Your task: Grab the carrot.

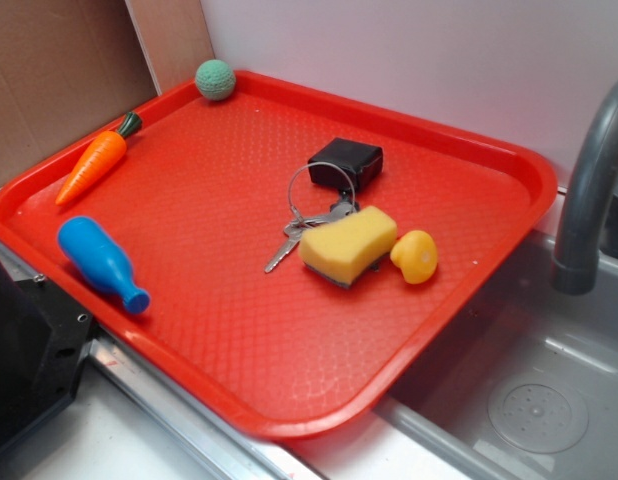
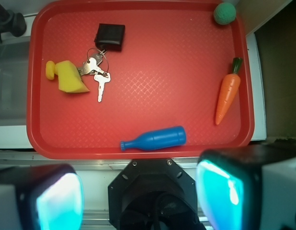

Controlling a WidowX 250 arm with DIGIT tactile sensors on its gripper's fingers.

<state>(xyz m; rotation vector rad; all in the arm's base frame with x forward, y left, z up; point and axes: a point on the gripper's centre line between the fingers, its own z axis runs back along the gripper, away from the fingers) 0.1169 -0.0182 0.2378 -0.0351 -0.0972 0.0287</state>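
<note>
Nearest your wrist camera, the gripper (image 2: 138,194) hangs with its pads spread wide, holding nothing, short of the tray (image 2: 138,151). Your carrot (image 2: 227,98) lies flat by the tray's rim, beyond the bottle (image 2: 155,139), below the green ball (image 2: 224,13). Expect light, stiff, slick plastic; pinch it across the thick orange middle, not the taper.

Both views are evenly and brightly lit, with no harsh shadows. The exterior view is soft and slightly grainy; objects on the red tray (image 1: 469,160) cast only faint shadows close beneath themselves, and the wall behind the tray is washed pale. In the wrist view the tray is sharp, while the fingers (image 2: 220,191) below it are blurred, glowing cyan.
</note>
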